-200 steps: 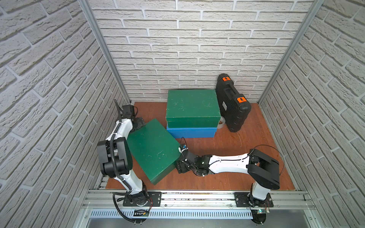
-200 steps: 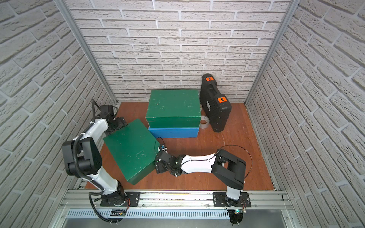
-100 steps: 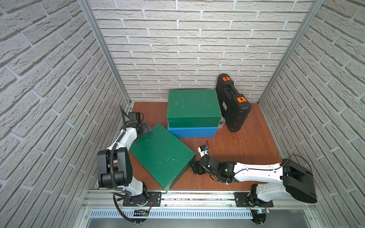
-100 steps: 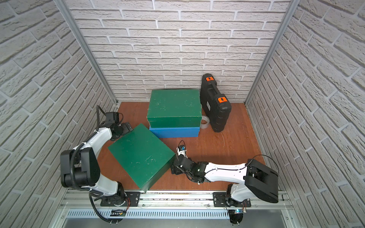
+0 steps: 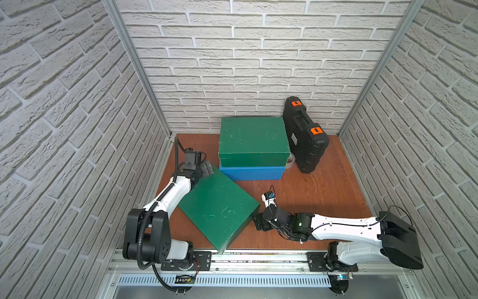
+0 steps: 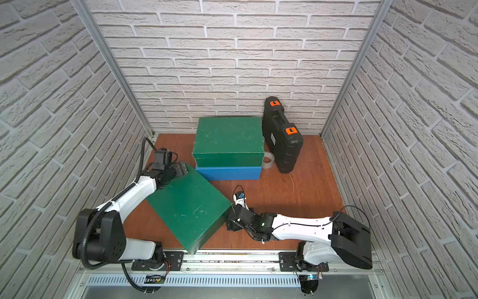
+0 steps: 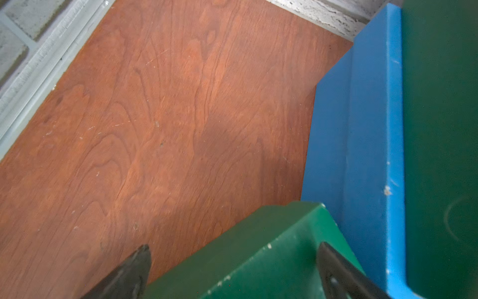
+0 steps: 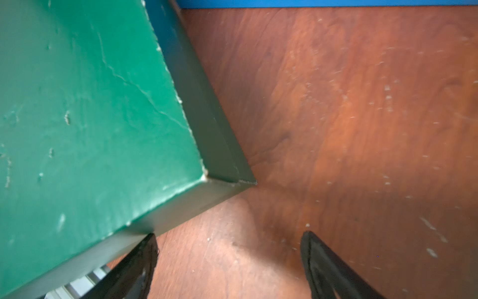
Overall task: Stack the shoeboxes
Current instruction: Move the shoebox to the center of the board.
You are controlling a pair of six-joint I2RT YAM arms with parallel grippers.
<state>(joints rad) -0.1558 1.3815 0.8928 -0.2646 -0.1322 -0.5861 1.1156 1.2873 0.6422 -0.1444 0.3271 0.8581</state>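
Three shoeboxes lie on the wooden table [image 5: 326, 181]. In both top views the upper green shoebox [image 5: 253, 139] sits squarely on the blue shoebox [image 5: 252, 173]. The loose green shoebox [image 5: 219, 209] lies skewed in front of the blue shoebox, with one corner close to it and the opposite corner reaching the metal rail [image 5: 271, 257]. The left gripper [image 5: 207, 168] stands at the corner nearest the blue shoebox. Only the left wrist view shows that corner lying between the widely spread fingers [image 7: 129, 271]; whether they touch the cardboard cannot be told. The right gripper [image 5: 258, 223] sits at the loose box's side corner, in front of the blue shoebox. The right wrist view shows its fingers [image 8: 134, 269] apart over bare wood, the corner just beside one of them. Beside the blue shoebox a black case [image 5: 306, 137] stands on edge. Between the two, a tape roll [image 6: 267, 161] shows plainly in a top view; the stack hides all but a sliver of the tape roll [image 5: 291, 162] in a top view.
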